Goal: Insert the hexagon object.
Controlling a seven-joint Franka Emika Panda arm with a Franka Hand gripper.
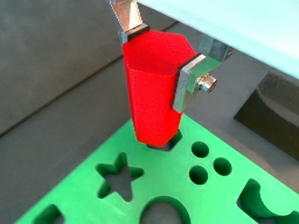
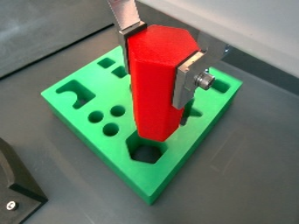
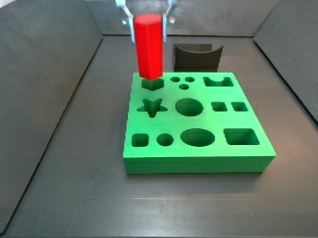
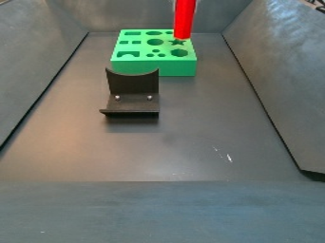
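Observation:
The hexagon object [image 2: 156, 83] is a tall bright red peg, held upright. My gripper [image 2: 159, 61] is shut on it near its top, one silver finger [image 2: 188, 83] on each side; both wrist views [image 1: 158, 83] show this. The peg's lower end hangs above the hexagonal hole [image 2: 146, 154] in a corner of the green board [image 2: 198, 109]. The tip is not inside. In both side views the peg [image 3: 149, 46] [image 4: 184, 17] stands over the board [image 3: 199, 149] [image 4: 152, 65]. My gripper [image 3: 147, 11] is at the top edge.
The board has several other cut-outs: a star [image 3: 152, 107], round holes [image 3: 188, 107] and square holes [image 3: 244, 138]. The dark fixture [image 3: 195, 56] [image 4: 131, 90] stands on the floor beside the board. Grey walls [image 3: 74, 56] ring the floor.

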